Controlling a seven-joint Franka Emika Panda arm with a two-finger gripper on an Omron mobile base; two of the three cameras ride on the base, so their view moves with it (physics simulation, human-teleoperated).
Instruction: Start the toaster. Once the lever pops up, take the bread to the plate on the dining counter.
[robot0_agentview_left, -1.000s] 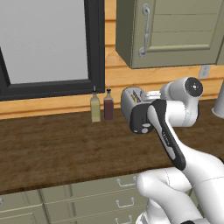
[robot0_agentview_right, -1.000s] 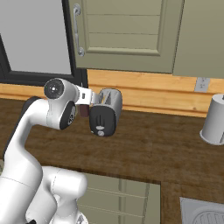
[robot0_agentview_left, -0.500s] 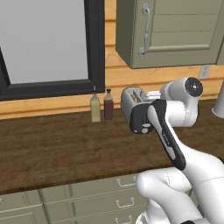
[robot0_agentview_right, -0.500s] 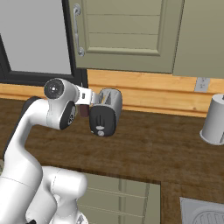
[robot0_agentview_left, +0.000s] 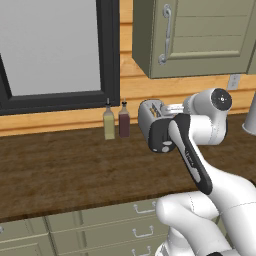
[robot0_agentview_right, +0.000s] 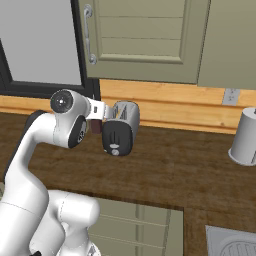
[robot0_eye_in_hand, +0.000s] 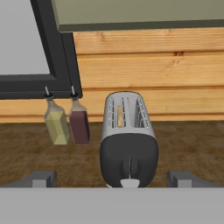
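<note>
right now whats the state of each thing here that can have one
toaster: upright on the counter, bread in one slot
bread: sitting down in the slot, not popped
gripper: open, holding nothing, toaster end between its tips
cabinet door: closed
two bottles: upright, capped, beside the toaster

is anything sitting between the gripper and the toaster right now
Nothing visible does. The open gripper faces the dark end panel of the small silver-white toaster directly; the two small bottles stand off to its side, beside the toaster, clear of the approach.
</note>
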